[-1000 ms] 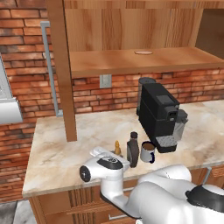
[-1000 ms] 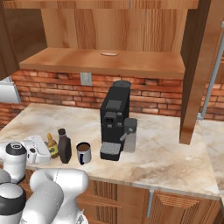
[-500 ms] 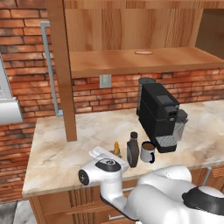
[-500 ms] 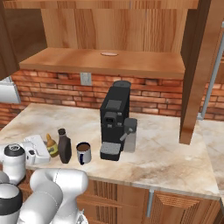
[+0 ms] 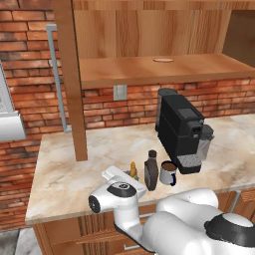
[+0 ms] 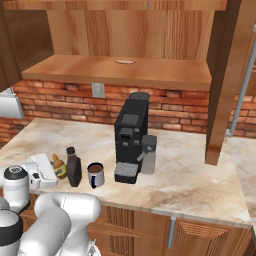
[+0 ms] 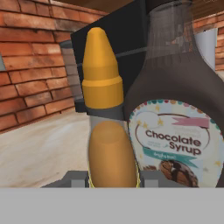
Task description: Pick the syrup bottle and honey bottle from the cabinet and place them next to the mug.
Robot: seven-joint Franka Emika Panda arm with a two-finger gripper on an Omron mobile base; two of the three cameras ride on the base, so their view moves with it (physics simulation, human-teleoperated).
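Note:
The honey bottle (image 7: pixel 103 78), amber with a pointed yellow nozzle, sits between my fingertips, and my gripper (image 7: pixel 113 183) is shut on it. Right beside it stands the dark syrup bottle (image 7: pixel 175 109) with a pale "Chocolate Syrup" label. On the counter, the honey bottle (image 5: pixel 133 170), the syrup bottle (image 5: pixel 151 172) and the white mug (image 5: pixel 168 173) form a short row, with my gripper (image 5: pixel 128 175) at its left end. From the other side the row reads honey bottle (image 6: pixel 60 167), syrup bottle (image 6: pixel 74 167), mug (image 6: pixel 95 175), with my gripper (image 6: pixel 54 172) beside the honey. The cabinet (image 5: pixel 149 69) above is open.
A black coffee machine (image 5: pixel 182 132) stands just right of the mug, also seen as the coffee machine (image 6: pixel 131 135). A wooden post (image 5: pixel 69 89) reaches down to the counter at the left. A small round disc (image 5: pixel 163 60) lies on the cabinet shelf. Brick wall runs behind.
The arm's elbow has dipped slightly. The bottles and mug stay in the same places on the counter.

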